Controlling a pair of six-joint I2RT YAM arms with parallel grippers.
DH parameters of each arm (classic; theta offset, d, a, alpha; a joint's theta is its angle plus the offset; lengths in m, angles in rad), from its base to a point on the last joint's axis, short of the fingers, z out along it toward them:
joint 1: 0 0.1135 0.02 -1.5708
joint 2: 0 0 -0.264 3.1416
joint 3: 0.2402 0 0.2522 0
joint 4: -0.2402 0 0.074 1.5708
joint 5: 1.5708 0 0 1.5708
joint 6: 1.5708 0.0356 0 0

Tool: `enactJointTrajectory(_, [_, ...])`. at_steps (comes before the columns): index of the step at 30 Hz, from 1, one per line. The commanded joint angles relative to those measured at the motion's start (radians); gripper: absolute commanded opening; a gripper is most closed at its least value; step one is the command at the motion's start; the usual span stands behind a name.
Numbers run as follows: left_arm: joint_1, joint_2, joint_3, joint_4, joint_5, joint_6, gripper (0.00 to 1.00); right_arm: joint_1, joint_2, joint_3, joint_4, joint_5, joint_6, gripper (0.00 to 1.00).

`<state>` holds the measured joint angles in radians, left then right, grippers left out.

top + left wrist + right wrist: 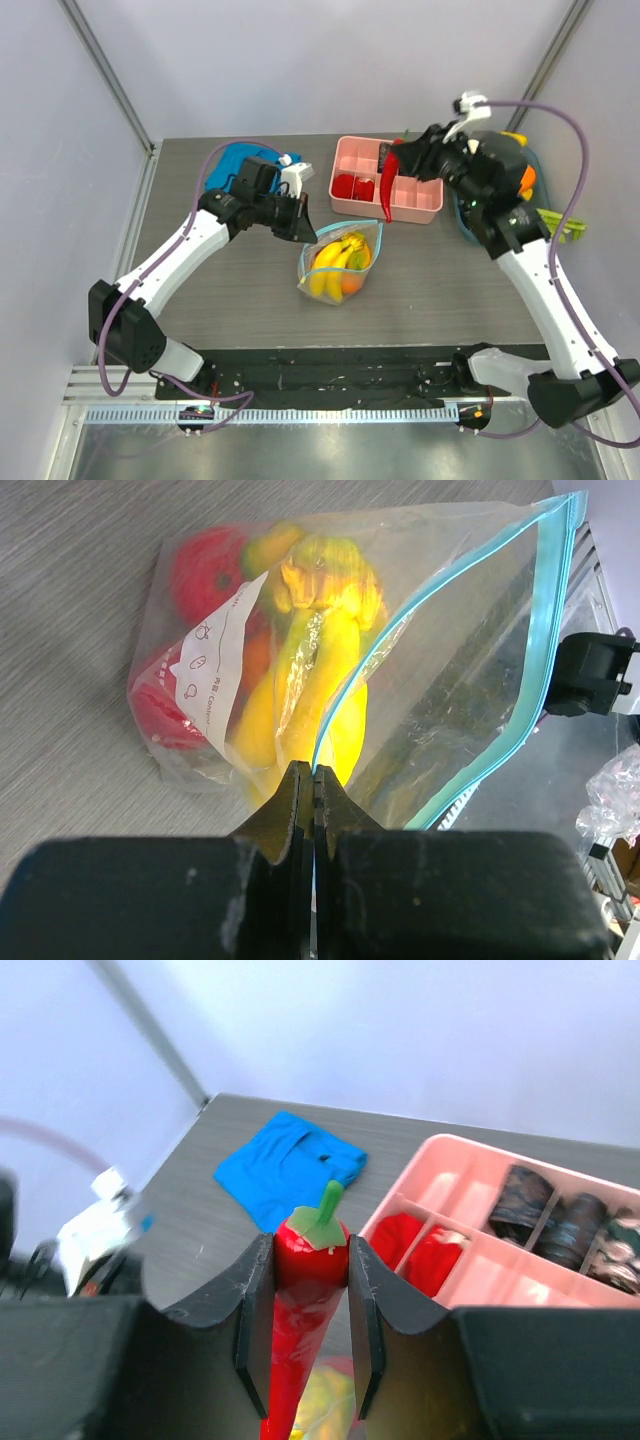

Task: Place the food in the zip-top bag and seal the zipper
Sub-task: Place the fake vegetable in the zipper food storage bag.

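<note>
The zip-top bag (340, 262) is lying mid-table, bananas (310, 680) inside, open tabletop (450, 290) flanking it. My left gripper (313, 773) is clamping its zipper (530, 660) edge, which only the left wrist view is confirming. My right gripper (310, 1245) is gripping a red pepper (300, 1310) over the pink tray (420, 215), at its near rim.

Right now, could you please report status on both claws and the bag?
Left claw shut on zip-top bag rim. Right claw shut on red chili, lifted. Mouth open, nothing blocking.
</note>
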<state>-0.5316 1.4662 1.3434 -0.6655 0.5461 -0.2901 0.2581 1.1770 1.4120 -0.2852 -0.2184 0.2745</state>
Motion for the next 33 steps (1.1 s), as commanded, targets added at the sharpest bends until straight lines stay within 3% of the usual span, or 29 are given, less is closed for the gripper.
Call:
enactJointTrajectory(1, [0.005, 0.017, 0.020, 0.032, 0.017, -0.018, 0.00, 0.189, -0.060, -0.184, 0.219, 0.181, -0.188, 0.01])
enactJointTrajectory(6, [0.005, 0.014, 0.023, 0.029, 0.014, -0.021, 0.00, 0.366, -0.144, -0.350, 0.369, 0.273, -0.391, 0.01])
enactJointTrajectory(10, [0.005, 0.014, 0.022, 0.027, 0.012, -0.021, 0.00, 0.463, -0.191, -0.482, 0.460, 0.252, -0.515, 0.01])
enactJointTrajectory(15, [0.005, 0.020, 0.026, 0.023, 0.014, -0.021, 0.00, 0.489, -0.227, -0.559, 0.515, 0.018, -0.632, 0.01])
enactJointTrajectory(27, [0.007, 0.022, 0.028, 0.015, 0.017, -0.015, 0.00, 0.489, -0.203, -0.637, 0.546, -0.357, -0.653, 0.01])
enactJointTrajectory(33, [0.012, 0.014, 0.028, 0.007, 0.021, -0.011, 0.00, 0.489, -0.169, -0.581, 0.354, -0.533, -0.808, 0.01])
